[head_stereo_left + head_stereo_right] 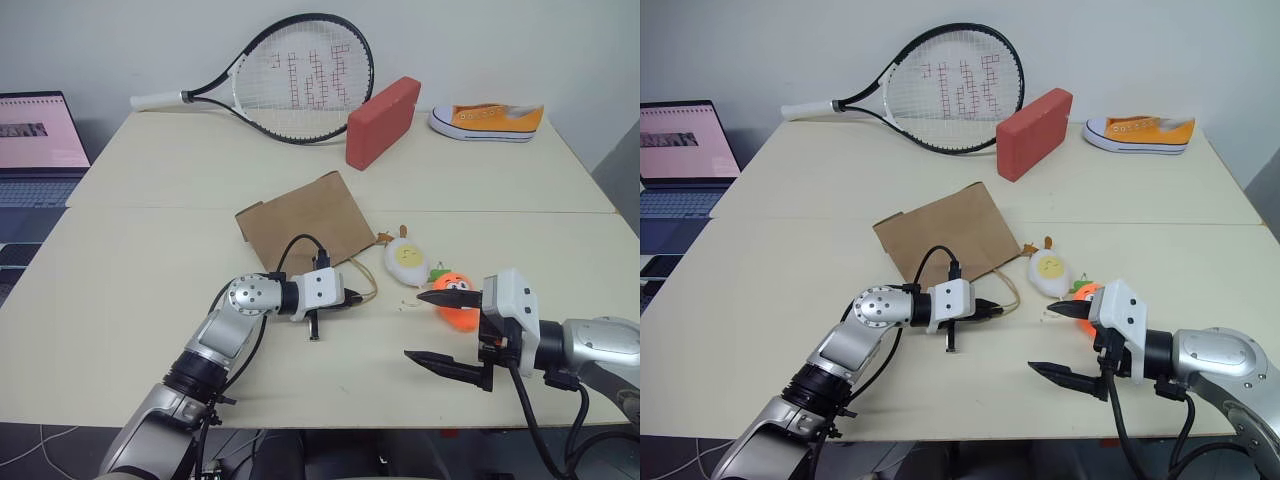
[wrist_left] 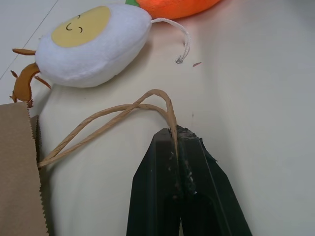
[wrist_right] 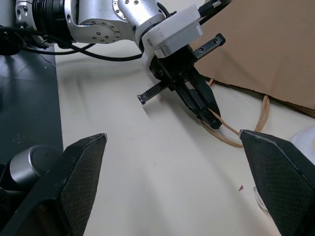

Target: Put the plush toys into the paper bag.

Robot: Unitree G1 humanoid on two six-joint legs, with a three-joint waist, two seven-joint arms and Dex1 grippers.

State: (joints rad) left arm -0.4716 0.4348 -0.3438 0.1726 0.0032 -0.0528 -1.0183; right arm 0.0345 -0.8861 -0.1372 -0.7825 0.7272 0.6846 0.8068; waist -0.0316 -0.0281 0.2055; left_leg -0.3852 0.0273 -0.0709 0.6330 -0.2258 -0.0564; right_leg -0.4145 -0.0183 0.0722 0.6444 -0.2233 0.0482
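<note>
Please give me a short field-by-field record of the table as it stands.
bag: brown paper bag lying flat
left pincer: shut on bag handle
right pincer: open, holding nothing, near carrot
egg: on table beside bag, outside it
carrot: on table beside egg, outside bag
far side: racket, red block, sneaker

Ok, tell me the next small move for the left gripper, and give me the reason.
Probably lift the left gripper a little, pulling the handle up. Its fingers are shut on the twisted loop, and the paper bag lies flat on the table with its mouth closed. The egg toy and carrot toy lie beside it, and the right gripper waits open near them.
</note>
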